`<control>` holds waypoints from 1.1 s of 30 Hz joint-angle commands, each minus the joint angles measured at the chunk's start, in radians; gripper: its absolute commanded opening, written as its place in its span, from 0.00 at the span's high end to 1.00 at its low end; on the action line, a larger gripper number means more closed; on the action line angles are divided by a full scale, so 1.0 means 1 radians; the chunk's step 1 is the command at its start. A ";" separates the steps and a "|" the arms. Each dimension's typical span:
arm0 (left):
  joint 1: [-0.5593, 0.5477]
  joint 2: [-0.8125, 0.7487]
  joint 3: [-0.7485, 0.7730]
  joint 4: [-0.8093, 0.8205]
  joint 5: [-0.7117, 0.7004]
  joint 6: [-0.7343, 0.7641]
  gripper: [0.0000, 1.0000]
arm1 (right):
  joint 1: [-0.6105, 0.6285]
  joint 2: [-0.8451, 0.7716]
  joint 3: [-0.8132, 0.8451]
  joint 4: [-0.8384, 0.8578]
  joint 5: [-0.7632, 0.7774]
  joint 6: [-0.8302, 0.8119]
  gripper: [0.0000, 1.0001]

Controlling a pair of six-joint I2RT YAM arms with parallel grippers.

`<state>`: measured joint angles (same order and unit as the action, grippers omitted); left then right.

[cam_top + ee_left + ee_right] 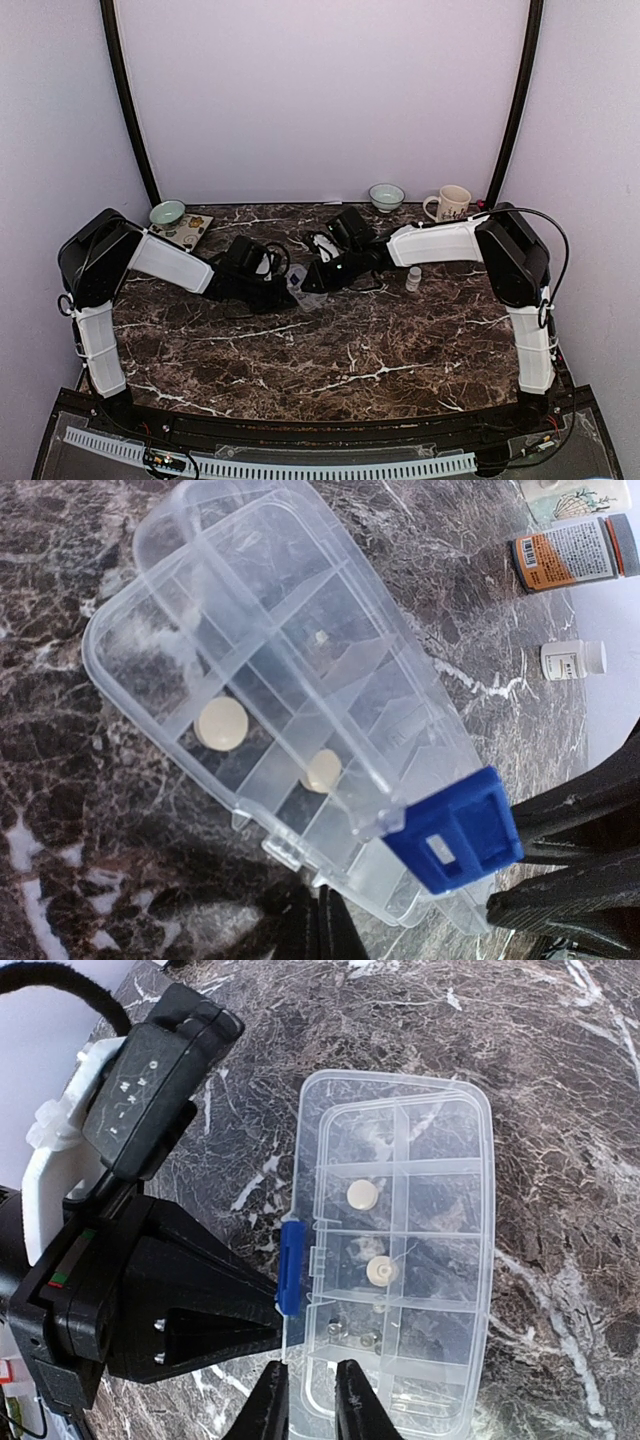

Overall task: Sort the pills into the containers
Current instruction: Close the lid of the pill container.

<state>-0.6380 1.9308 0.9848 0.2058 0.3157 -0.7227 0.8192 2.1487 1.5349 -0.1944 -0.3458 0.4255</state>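
- Organiser box (395, 1088): flat on table (570, 1080), mid-table betw. the two arms. Clear lid is partly open, raised at the latch side. Not latched.
- Contents: pale round pill (362, 1195) and second pill (380, 1270), in adjoining compartments of the latch-side column. No loose pill in view on table.
- Left gripper (272, 1312): jaws fully together, tip at box's long edge just beside blue latch (290, 1265). Whether it nips the rim or only butts it: cannot tell.
- Right gripper (312, 1400): jaws a narrow gap apart, nothing held, poised at box's near end.
- Step in hand (judged): working the lid at latch side, w/ left bracing and right acting.
- Technique: left tip should bear low on base rim, not on lid, so box cannot skid on the smooth stone. Right should take the latch by its lip and lift slowly.
- Caution: avoid tilting box. Pills sit loose & could hop the dividers.
- Clearance: amber bottle (570, 552) & small white bottle (572, 658) are well apart from box, so neither obstructs.
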 commanded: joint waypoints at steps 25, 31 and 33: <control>-0.002 -0.215 -0.015 -0.150 -0.131 -0.031 0.48 | 0.023 0.089 0.037 -0.082 0.071 -0.028 0.81; 0.000 -0.146 0.090 -0.215 -0.135 -0.009 0.39 | 0.022 0.086 0.037 -0.087 0.073 -0.028 0.81; 0.000 -0.124 0.123 -0.250 -0.138 -0.007 0.39 | 0.021 0.081 0.035 -0.088 0.075 -0.027 0.81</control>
<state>-0.6380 1.7664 1.0508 0.0483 0.1928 -0.7475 0.8326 2.2002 1.5711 -0.2222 -0.3058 0.4034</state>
